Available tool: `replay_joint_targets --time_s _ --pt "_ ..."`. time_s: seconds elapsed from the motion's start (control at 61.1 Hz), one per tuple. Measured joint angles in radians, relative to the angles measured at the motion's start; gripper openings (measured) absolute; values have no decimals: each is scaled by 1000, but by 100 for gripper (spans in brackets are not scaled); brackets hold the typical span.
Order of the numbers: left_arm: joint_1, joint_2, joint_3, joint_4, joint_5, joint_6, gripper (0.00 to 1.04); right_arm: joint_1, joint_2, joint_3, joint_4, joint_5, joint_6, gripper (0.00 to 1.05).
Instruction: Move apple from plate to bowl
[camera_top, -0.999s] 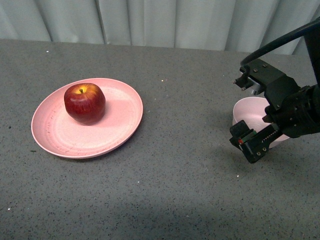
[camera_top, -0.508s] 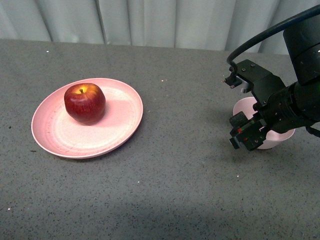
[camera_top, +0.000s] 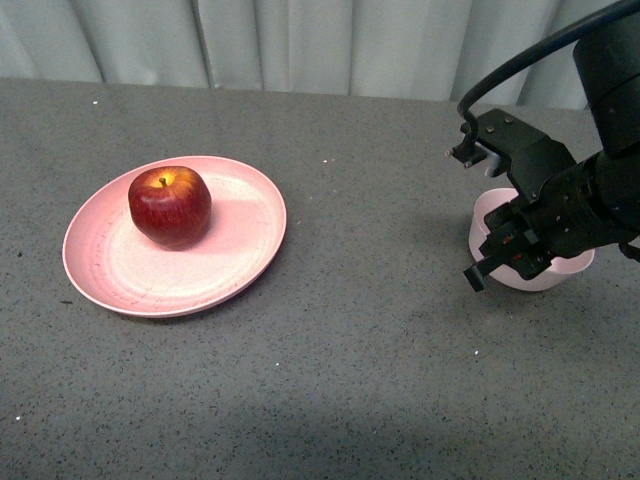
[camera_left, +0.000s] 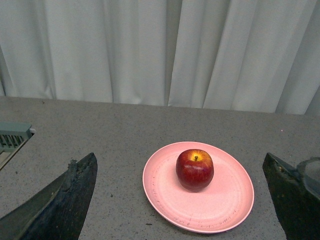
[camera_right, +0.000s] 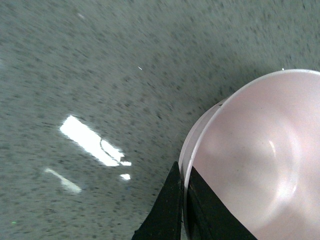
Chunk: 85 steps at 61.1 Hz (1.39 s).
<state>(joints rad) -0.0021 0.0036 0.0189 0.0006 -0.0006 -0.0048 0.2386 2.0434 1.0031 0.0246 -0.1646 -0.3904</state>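
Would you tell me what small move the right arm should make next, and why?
Probably it should slide the bowl a little toward the plate. The right claw straddles the bowl's rim and looks closed on it, while the apple sits on the plate, well apart from the bowl across the table.

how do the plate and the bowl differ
The plate is wide and shallow; the bowl is smaller and deeper. The plate carries the apple; the bowl is empty. The plate stands free; the right tool pinches the bowl's rim. Both are round and pink.
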Motion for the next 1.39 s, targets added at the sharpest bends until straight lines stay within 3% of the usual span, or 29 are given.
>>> replay_joint_targets --time_s 0.115,0.393,1.114,1.261,1.392 --pt "0 0 0 0 0 0 98 28 -73 -6 -15 -112 -15 1" --pt "0 0 0 0 0 0 98 156 -87 44 -42 -209 5 1" --pt "0 0 0 0 0 0 98 243 98 188 -79 -220 92 1" --pt "0 0 0 0 0 0 98 240 98 190 -54 -229 106 22" --pt "0 0 0 0 0 0 98 227 80 146 26 -233 132 49"
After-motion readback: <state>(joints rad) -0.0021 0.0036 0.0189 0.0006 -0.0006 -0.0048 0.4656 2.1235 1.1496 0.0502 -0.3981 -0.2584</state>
